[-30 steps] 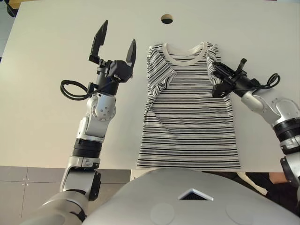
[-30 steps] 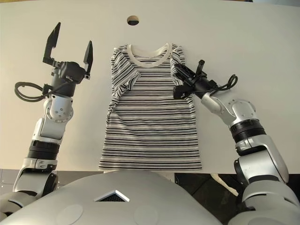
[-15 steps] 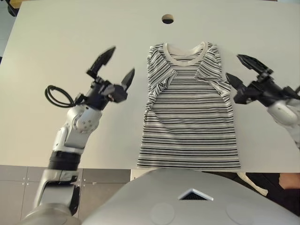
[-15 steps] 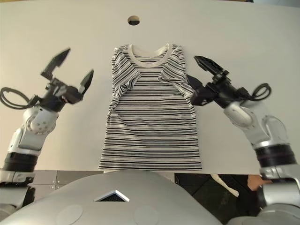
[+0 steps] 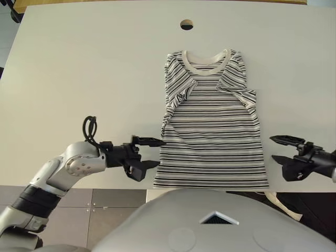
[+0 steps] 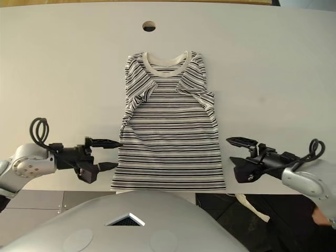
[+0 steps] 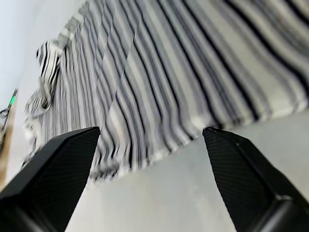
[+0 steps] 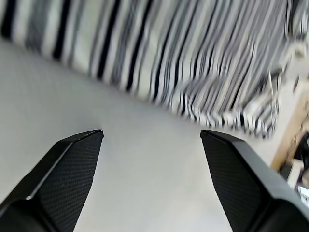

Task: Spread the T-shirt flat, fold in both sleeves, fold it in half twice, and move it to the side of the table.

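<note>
A black-and-white striped T-shirt [image 5: 210,131] lies flat on the white table [image 5: 79,79], collar at the far end, hem at the near edge, both sleeves folded in over the chest. My left gripper [image 5: 151,153] stands open just left of the hem's left corner, fingers pointing at the shirt. My right gripper [image 5: 281,149] is open a little to the right of the hem's right corner, also pointing at the shirt. In the left wrist view the shirt's left side edge lies between the open fingers [image 7: 53,174]. The right wrist view shows the shirt's edge [image 8: 159,63] beyond its open fingers [image 8: 63,174].
A round cable hole [image 5: 186,24] sits in the table beyond the collar. Bare tabletop stretches wide to the left of the shirt and to its right. The table's near edge runs just below the hem, with grey floor [image 5: 105,210] beneath.
Both arms have swung down from beside the shirt's shoulders to the near edge of the table, each open gripper now beside a bottom corner of the shirt. The right sleeve now lies folded in.
</note>
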{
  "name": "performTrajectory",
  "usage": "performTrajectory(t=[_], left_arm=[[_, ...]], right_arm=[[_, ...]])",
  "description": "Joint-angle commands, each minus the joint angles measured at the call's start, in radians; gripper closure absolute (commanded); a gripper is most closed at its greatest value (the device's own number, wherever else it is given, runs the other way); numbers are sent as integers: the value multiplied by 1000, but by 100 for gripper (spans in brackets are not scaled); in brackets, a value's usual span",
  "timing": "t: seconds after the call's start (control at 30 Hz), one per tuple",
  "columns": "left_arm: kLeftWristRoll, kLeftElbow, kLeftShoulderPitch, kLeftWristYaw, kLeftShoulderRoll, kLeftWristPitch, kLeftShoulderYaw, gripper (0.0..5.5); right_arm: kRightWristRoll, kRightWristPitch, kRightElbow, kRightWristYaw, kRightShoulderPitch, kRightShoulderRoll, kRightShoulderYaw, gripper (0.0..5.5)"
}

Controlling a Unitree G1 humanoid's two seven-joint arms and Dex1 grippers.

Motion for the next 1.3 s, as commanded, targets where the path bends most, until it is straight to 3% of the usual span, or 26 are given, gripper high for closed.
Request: performTrajectory(t=[0.03, 0.27, 0.6, 1.0, 1.2, 1.3], left_arm=[[3, 4, 15, -81, 11, 16, -58, 150], [-19, -2, 2, -137, 9, 5, -106, 150], [-21, 18, -26, -153, -15, -27, -151, 150], [-9, 93, -66, -139, -56, -79, -167, 362], [-181, 43, -33, -136, -59, -59, -151, 460], [-226, 29, -17, -136, -56, -49, -137, 501]], right_arm=[[20, -16, -48, 123, 44, -38, 75, 174], [108, 0, -136, 259, 50, -85, 81, 174], [174, 31, -173, 362, -65, -59, 160, 174], [254, 28, -186, 393, -123, -43, 196, 404], [352, 49, -176, 375, -167, -11, 173, 518], [341, 46, -147, 356, -151, 15, 174, 540]])
